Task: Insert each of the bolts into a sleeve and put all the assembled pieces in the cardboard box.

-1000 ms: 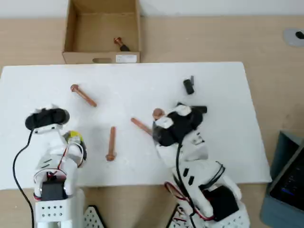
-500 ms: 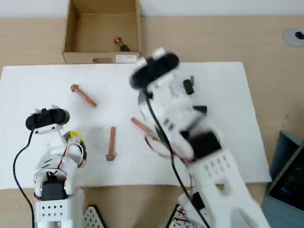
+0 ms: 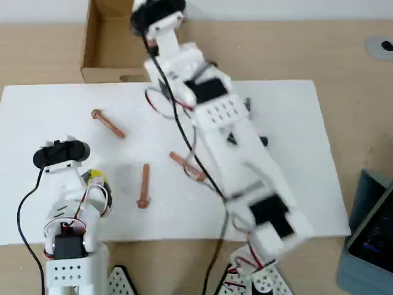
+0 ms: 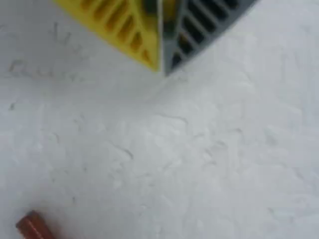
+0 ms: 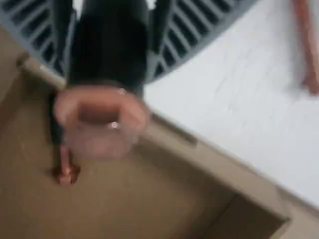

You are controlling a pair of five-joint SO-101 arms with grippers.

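The sleeved bolt [image 5: 99, 117] hangs above the cardboard box [image 5: 164, 204], pinched by its black sleeve in my right gripper [image 5: 107, 59], jaws closed on it. If I let go this close to the wall, it may clip the rim, or the bolt may slide out.

A white sheet [image 3: 37, 110] lies flat on the tan wooden counter [image 3: 37, 55] and covers most of it. Bare wood shows as a wide band beyond the sheet's far edge, a strip along its right edge and a thin margin at its near edge. Up close, the sheet's surface is lightly pitted, with faint grey scuffs. A small grey round disc [image 3: 379, 47] with a dark spot lies on the wood past the sheet's far right corner. A dark blue-grey bin [image 3: 368, 233] stands off the sheet's near right corner, not touching it. A pale wall [image 3: 276, 9] rises beyond the band of wood at the sheet's far side.
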